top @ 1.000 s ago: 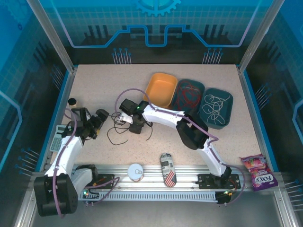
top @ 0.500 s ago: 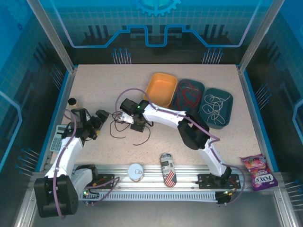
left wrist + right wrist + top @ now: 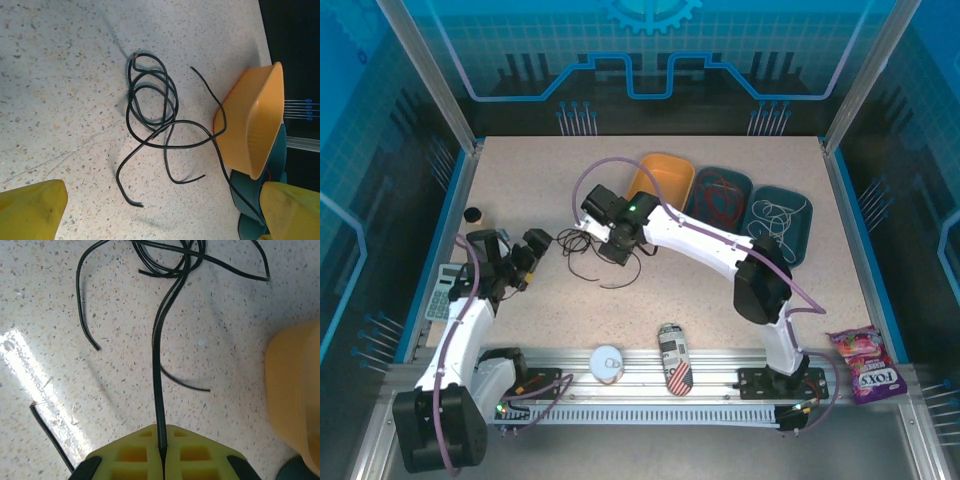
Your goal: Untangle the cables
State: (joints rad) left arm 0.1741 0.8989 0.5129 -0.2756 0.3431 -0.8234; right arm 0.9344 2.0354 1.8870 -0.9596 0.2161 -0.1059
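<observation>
Right end effector (image 3: pixel 162 442): clenching its yellow pads on one black cable (image 3: pixel 158 365), which is running straight out from the pinch toward the tangle.
Left end effector (image 3: pixel 530 255): hanging released with its jaws standing wide, gripping nothing, just left of the tangle.
Near rail: a round tin (image 3: pixel 606 362) and a printed can (image 3: pixel 672 358) are lying near each other; the can's writing is too small to read.
Sweets bag (image 3: pixel 865 365): lying at the near right corner, showing "FOX'S".
Calculator (image 3: pixel 442 292): sitting at the left edge.
Black tangle (image 3: pixel 150 117): lying looped on the speckled bench (image 3: pixel 520 170), near the orange bin (image 3: pixel 670 190).
Red cables (image 3: pixel 720 200): lying coiled in the teal tray (image 3: pixel 745 180) beside the orange bin.
White cables (image 3: pixel 780 225): lying in the second teal tray (image 3: pixel 807 235), farthest right.
</observation>
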